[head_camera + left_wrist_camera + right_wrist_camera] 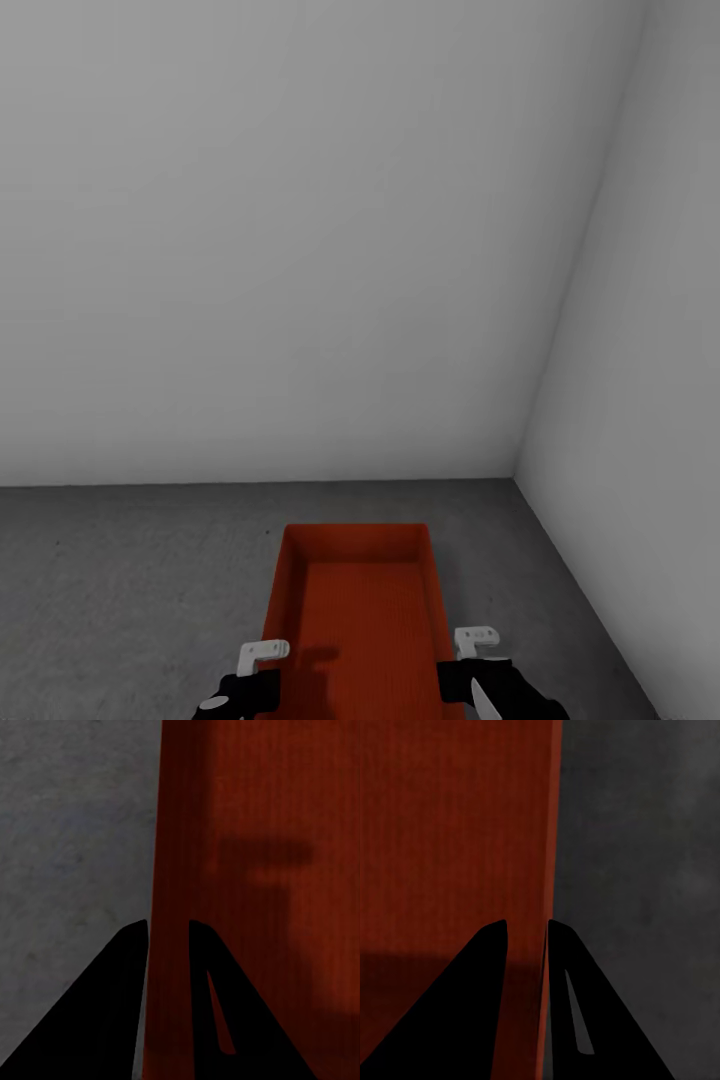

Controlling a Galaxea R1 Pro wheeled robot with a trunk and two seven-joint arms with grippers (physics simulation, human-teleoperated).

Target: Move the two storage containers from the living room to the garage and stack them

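Note:
One orange-red storage container (360, 610) lies lengthwise in front of me over the dark grey concrete floor (130, 570) of the garage, its open top up and nothing inside. My left gripper (268, 678) is shut on its left long wall (171, 870), one black finger on each side of the wall. On the opposite long wall (547, 832) my right gripper (448, 672) is shut the same way. The left gripper (167, 926) and the right gripper (526, 924) both pinch the rim. Whether the bin rests on the floor or hangs just above it cannot be told. The second container is out of view.
A plain pale grey wall (300, 250) stands close ahead. It meets a second wall (650, 350) in a corner at the right. Concrete floor runs to the bin's left and, in a narrower strip (540, 600), to its right.

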